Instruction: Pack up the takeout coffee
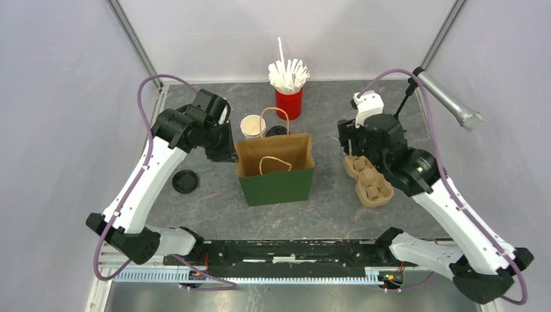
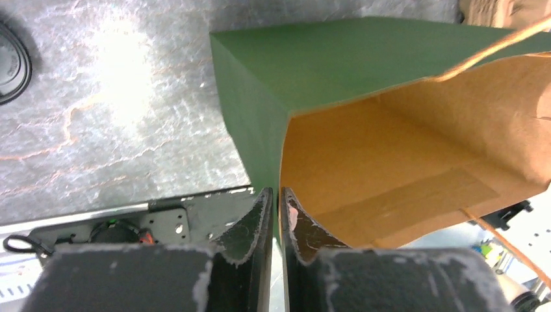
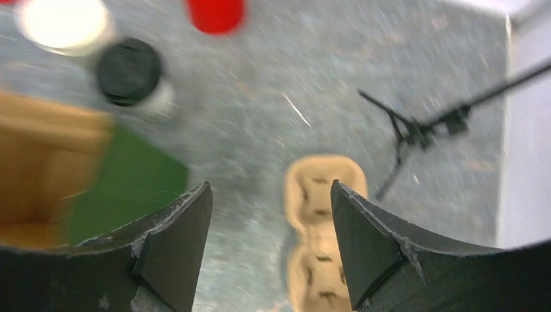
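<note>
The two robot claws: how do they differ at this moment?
The left gripper is shut, pinching the rim of the green paper bag; the right gripper is open and holds nothing. The left gripper sits at the bag's edge, while the right gripper hangs over the cardboard cup carrier. Both are black two-finger grippers.

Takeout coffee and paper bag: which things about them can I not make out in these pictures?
Takeout coffee: in the top view the paper bag hides its body and only the lid shows; in the right wrist view motion blur hides its print.
Bag's inside: in the left wrist view the left gripper covers the lower part.
Cup carrier: in the top view the right arm covers its far end.
</note>
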`<act>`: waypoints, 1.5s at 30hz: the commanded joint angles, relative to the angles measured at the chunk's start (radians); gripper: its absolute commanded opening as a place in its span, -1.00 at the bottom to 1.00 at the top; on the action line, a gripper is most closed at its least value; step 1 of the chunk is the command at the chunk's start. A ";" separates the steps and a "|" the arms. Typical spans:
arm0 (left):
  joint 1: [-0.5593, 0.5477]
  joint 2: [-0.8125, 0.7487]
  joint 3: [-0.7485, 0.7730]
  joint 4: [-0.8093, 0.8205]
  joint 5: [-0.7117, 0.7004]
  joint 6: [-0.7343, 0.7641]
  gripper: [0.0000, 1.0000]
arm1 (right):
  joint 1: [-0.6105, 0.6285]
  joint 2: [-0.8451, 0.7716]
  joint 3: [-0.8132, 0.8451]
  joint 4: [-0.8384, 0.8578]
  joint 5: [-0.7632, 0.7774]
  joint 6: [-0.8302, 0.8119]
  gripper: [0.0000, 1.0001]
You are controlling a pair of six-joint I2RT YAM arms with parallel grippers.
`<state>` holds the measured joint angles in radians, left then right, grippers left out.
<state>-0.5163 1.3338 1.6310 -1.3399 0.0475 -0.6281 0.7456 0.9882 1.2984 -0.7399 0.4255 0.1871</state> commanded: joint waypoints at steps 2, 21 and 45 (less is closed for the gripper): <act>0.005 -0.061 -0.015 -0.113 0.033 0.108 -0.68 | -0.245 0.037 -0.156 -0.052 -0.099 -0.047 0.38; 0.044 -0.005 0.158 -0.222 0.129 0.158 -0.57 | -0.638 0.231 -0.353 -0.040 -0.436 -0.290 -0.03; 0.071 -0.019 0.185 -0.271 -0.044 0.025 0.24 | -0.641 0.186 -0.361 0.010 -0.452 -0.312 -0.31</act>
<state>-0.4595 1.3323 1.8038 -1.5696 0.0376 -0.5529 0.1093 1.2022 0.8288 -0.7013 -0.0525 -0.1303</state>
